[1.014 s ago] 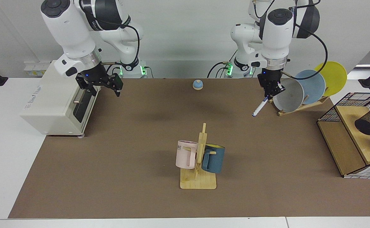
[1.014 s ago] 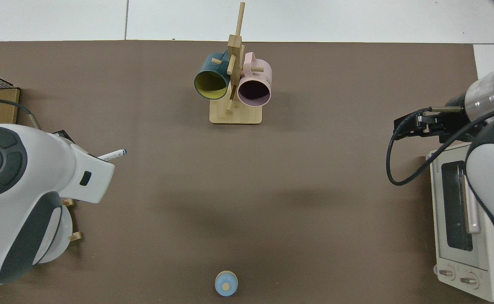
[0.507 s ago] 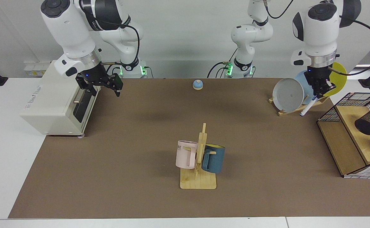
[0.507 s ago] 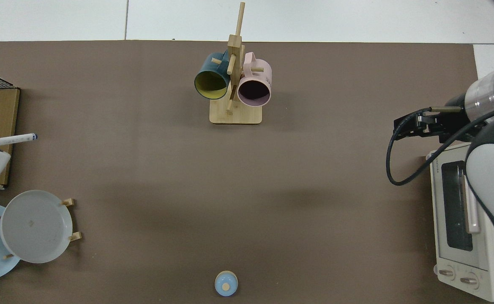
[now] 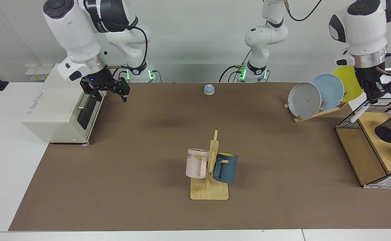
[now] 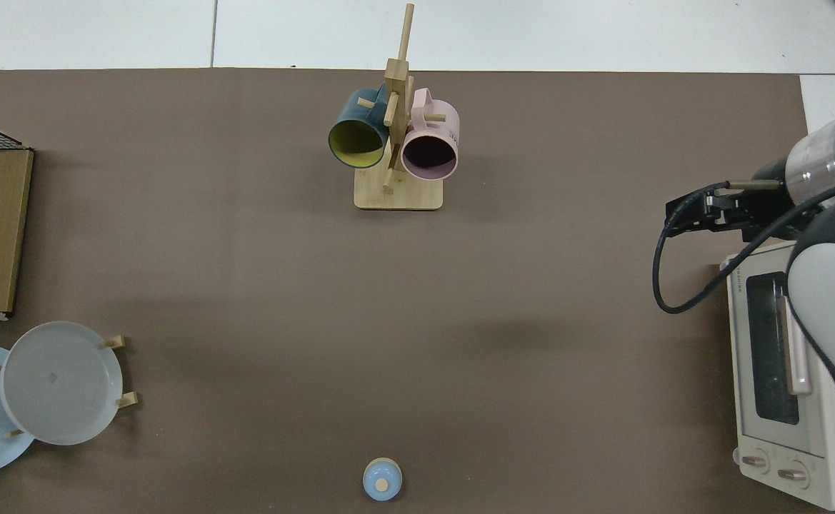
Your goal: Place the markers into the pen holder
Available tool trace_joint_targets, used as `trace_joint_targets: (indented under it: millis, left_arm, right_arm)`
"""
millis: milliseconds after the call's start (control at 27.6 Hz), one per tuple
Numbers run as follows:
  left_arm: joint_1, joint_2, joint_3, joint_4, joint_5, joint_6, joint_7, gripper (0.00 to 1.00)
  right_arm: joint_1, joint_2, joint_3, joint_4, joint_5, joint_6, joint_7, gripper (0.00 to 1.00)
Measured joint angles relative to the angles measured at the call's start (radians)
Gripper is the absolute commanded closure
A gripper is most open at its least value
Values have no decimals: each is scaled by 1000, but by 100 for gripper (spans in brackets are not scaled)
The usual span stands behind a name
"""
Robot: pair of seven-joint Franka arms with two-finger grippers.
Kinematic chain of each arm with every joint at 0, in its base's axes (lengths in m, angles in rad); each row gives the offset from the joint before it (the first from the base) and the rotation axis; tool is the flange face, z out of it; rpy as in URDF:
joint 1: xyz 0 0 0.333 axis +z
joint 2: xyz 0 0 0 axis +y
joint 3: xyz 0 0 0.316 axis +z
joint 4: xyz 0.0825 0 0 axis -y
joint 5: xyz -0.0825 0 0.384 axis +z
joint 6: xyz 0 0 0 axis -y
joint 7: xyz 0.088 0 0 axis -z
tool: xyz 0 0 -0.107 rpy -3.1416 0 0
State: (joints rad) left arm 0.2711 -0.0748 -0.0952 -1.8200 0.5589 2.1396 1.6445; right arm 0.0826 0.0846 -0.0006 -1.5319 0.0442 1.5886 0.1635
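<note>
The carry is under way: the left gripper [image 5: 372, 97] pinches the top of the single marker [image 5: 358, 113], which hangs slanted over the far corner of the wire basket [image 5: 369, 102], its lower end toward seven o'clock. The one pen holder [image 5: 389, 127] lies tipped on the wooden shelf [image 5: 369, 129] at about four o'clock from the marker, a little apart. Next, I'd judge, comes a short move over its mouth with the marker lined up to that tilt (awkward). The right gripper [image 5: 110, 89] waits spread by the toaster oven [image 5: 53, 107]. Also: three plates [image 5: 327, 87], two mugs [image 5: 197, 163].
</note>
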Motion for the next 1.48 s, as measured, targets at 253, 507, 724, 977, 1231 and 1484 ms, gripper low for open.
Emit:
trace_joint_targets:
  millis: [253,507,724,977,1231,1484]
  left_arm:
    - [97,22,2,27,0,99,213,100]
    - [150,53,1,74,0,127,341,100]
    - [186,77,2,97,0,161,397,100]
    - [202,89,1,103,0,194,419,100]
    - [221,106,1,103,0,231,446,100]
    - [222,122,0,103,0,236,453,100]
  right_arm:
    - [0,0,0,0,0,0,0,0]
    - [0,0,0,0,0,0,0,0]
    - [0,0,0,0,0,0,0,0]
    - [0,0,0,0,0,0,0,0]
    - [0,0,0,0,0,0,0,0]
    - [0,0,0,0,0,0,0,0]
